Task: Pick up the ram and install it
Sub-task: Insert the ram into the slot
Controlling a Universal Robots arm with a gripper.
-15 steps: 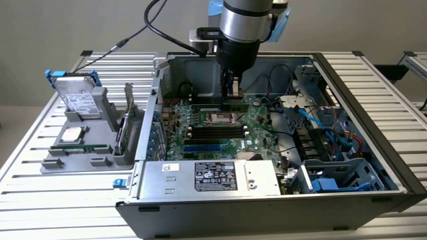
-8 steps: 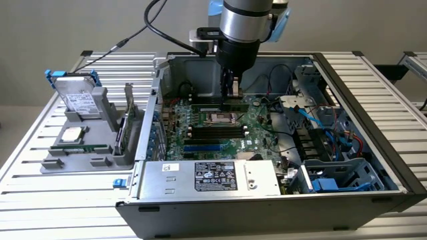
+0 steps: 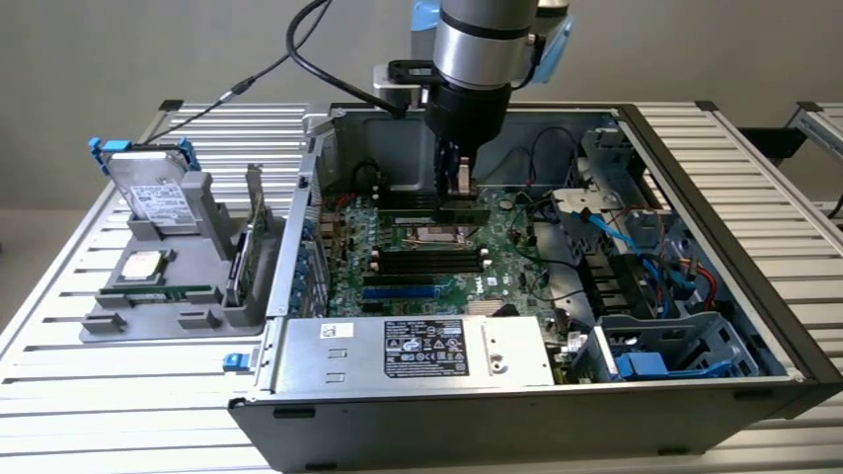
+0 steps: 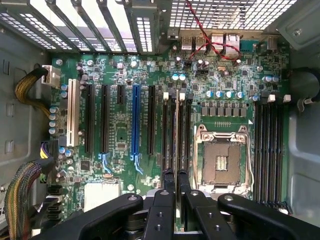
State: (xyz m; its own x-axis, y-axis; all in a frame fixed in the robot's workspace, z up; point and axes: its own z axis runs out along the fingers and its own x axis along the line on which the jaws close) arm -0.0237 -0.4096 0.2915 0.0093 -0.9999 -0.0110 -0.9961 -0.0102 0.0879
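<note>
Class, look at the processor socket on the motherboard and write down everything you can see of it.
The processor socket is a square recess on the green motherboard, framed by a silvery metal frame. It is empty: the dark pin field lies bare, with a small brownish-gold patch in its middle. It lies flat on the board, between two banks of long black memory slots. Nothing rests on it or touches it.
</note>
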